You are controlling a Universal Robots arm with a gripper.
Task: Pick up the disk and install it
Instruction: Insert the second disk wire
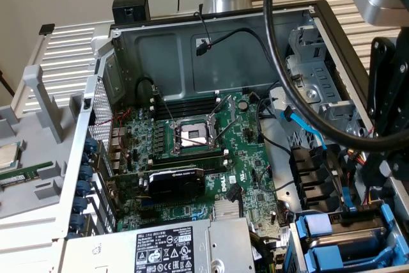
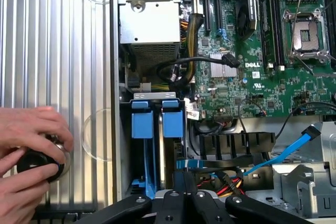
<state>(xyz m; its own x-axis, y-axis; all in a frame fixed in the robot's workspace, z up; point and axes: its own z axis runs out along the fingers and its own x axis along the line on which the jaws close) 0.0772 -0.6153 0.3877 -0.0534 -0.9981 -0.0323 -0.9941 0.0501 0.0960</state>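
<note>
Ribbed metal bench carried the open computer case. Clenched, the pincer hovered near two blue-railed trays already seated in their bay, grasping nothing visible.

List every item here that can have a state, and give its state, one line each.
gripper: shut, holding nothing visible, above the drive bay.
computer case: side panel off, interior exposed.
processor socket: open, no chip seated.
blue drive trays: two seated side by side in the bay.
graphics card: seated on the motherboard.
blue cable: lying loose across the bay.
hand: gripping a round black object.
</note>
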